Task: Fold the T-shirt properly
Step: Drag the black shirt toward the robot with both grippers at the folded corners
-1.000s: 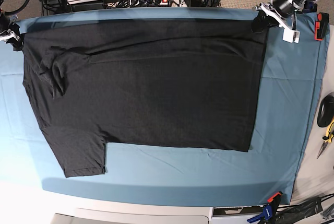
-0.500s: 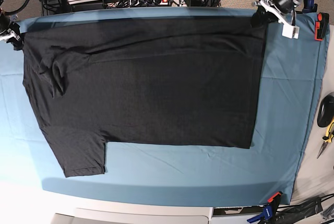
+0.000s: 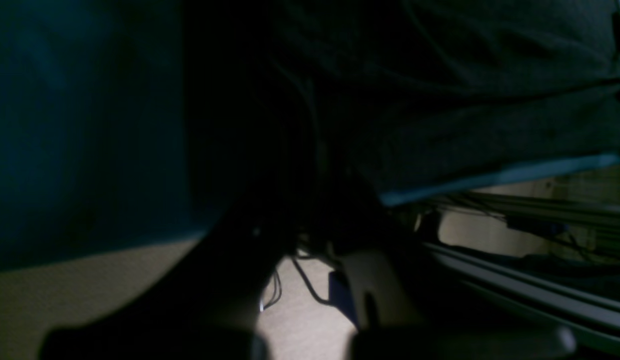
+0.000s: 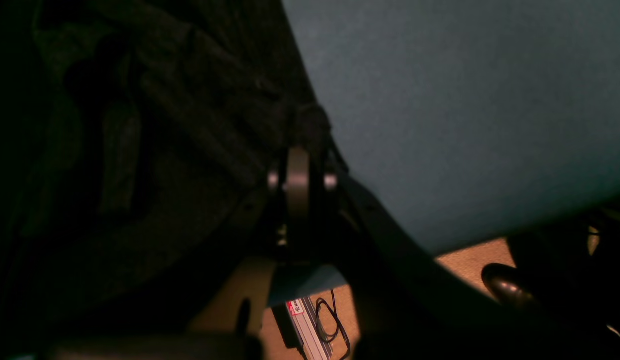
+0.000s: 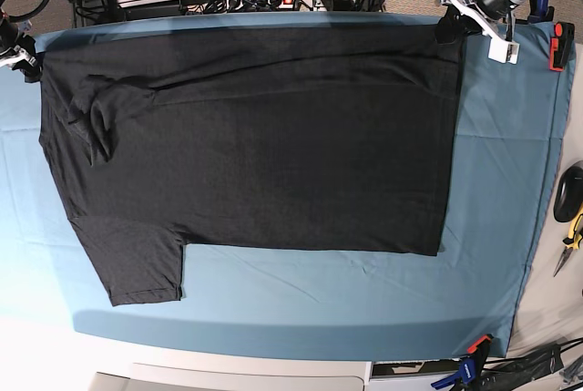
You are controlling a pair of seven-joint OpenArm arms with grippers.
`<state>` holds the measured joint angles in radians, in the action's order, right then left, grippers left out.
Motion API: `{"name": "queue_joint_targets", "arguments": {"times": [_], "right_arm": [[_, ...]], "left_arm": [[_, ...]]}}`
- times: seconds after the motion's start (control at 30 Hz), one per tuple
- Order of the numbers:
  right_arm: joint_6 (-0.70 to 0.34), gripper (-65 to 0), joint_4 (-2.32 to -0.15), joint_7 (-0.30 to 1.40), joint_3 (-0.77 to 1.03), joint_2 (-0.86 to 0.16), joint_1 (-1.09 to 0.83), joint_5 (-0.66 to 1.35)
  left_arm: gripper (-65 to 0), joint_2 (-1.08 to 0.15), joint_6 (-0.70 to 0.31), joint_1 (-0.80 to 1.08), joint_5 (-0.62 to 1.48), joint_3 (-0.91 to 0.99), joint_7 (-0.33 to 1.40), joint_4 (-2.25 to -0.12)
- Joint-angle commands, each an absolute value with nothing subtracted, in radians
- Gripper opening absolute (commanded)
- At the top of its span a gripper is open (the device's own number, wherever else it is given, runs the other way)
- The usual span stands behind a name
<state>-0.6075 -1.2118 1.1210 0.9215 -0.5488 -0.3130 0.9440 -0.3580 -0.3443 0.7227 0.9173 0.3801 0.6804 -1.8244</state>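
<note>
The shirt [image 5: 246,145] lies spread, plain side up, across the blue-clothed desk [image 5: 492,190]. My left tool [image 5: 448,28] pinches its far hem corner; my right tool [image 5: 27,61] pinches the far corner at the sleeve end.

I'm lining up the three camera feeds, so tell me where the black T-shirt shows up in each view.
Base view: the T-shirt covers most of the picture's middle, spread flat on the blue table cloth.
Left wrist view: dark fabric fills the upper right.
Right wrist view: bunched fabric fills the left half.
Shared landmark: the blue table cloth, seen at upper left in the left wrist view and upper right in the right wrist view.
</note>
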Motion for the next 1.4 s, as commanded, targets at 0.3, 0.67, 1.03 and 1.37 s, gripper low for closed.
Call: {"name": "queue_joint_targets", "arguments": {"times": [0.3,0.67,1.03,1.37], "right_arm": [[-0.614,-65.0,-1.229,1.099,0.93,-0.585,-0.313,0.949],[-0.614,-44.6,-1.229,1.07,0.93,-0.585,-0.313,0.915],[-0.613,-44.6,-1.229,1.012,0.93,-0.585,-0.313,0.836],[-0.612,-44.6,-1.229,0.984,0.93,-0.585,-0.313,0.781]], "left_arm": [[-65.0,-0.368,-0.342,0.734,0.912,0.385,0.673,-1.838],[-46.0,-0.368,-0.342,0.734,0.912,0.385,0.673,-1.838],[-46.0,-0.368,-0.341,0.734,0.865,0.385,0.672,-1.838],[-46.0,-0.369,-0.341,0.734,0.787,0.387,0.671,-1.838]]}}
